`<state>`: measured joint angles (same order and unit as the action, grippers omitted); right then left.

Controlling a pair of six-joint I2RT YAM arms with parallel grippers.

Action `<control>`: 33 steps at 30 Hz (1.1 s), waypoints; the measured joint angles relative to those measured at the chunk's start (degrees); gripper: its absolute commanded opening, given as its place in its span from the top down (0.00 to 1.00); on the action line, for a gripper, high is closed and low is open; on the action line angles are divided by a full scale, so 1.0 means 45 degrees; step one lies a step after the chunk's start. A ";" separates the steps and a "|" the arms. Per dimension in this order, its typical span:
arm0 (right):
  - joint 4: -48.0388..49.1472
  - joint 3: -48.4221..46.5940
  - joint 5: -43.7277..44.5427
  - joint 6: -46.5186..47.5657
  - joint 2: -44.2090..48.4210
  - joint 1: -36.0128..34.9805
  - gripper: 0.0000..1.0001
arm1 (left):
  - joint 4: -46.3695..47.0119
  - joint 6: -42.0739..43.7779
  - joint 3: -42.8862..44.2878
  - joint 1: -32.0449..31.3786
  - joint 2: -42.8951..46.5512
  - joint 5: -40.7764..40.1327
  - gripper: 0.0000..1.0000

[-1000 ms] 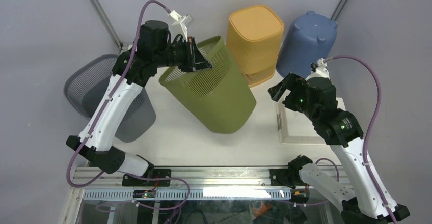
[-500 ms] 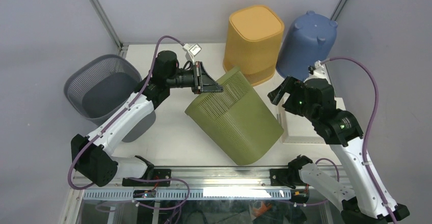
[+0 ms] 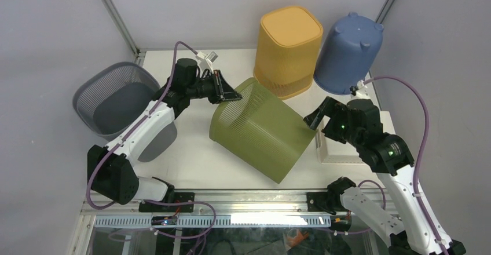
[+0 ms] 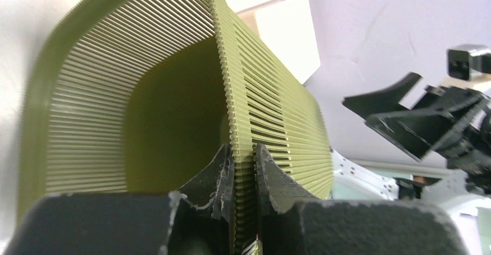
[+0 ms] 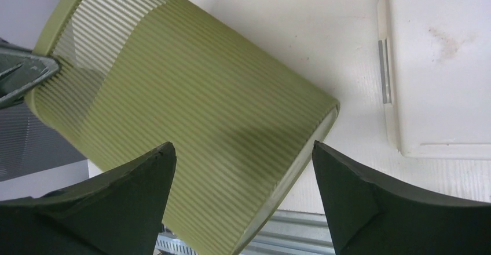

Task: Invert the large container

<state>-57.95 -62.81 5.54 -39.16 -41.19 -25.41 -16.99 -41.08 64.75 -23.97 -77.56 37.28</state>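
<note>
**A:** What has just changed?

**B:** The olive-green ribbed plastic bin (image 3: 260, 132) has come down. In the picture from a second ago it hangs in the air toward the back of the white table (image 3: 191, 153), tipped, with the left arm raised high. Now it appears to lie on its side mid-table. Its mouth faces back-left and its closed base points front-right, toward the flat white tray (image 3: 347, 150).

**A:** And the fingers?

**B:** The left gripper (image 4: 243, 153) is clenched on the bin's rim. The wrist view shows the slatted wall pinched between both pads. The right gripper (image 5: 242, 150) is spread wide and grasps nothing, and the bin's base end shows between its fingers. It also sits closer to the bin than it did a second ago, and its jaws stand wider.

**A:** What does that mean for the task?

**B:** I'd say it's roughly halfway. The bin has gone from tilted to sideways, but the mouth isn't down yet. The rim hold can swing the mouth toward the table, and the open right hand looks placed to steady or push the base.

**A:** Anything else moved?

**B:** No. The mustard-yellow plastic bin (image 3: 289, 35) and the blue plastic bucket (image 3: 350, 46) stand base-up at the back, as before. The grey mesh basket (image 3: 110, 95) stays at the left.
</note>
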 measured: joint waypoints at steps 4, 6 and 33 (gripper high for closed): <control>-0.0209 0.0155 -0.0257 -0.0233 0.0204 0.0000 0.08 | -0.0039 0.0758 -0.0019 0.0073 -0.0389 -0.0661 0.62; -0.0282 0.0335 -0.0495 -0.0452 0.0408 0.0000 0.07 | -0.0034 0.1326 -0.0019 0.0073 -0.0423 -0.1020 0.53; 0.2691 0.5387 -0.4532 -0.6445 0.3837 0.0000 0.09 | -0.3517 0.4687 0.1375 0.0068 -0.0131 -0.2900 0.15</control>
<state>-45.84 -38.57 -14.85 -68.16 -23.92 -25.41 -32.82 -19.99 70.94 -23.66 -78.15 24.23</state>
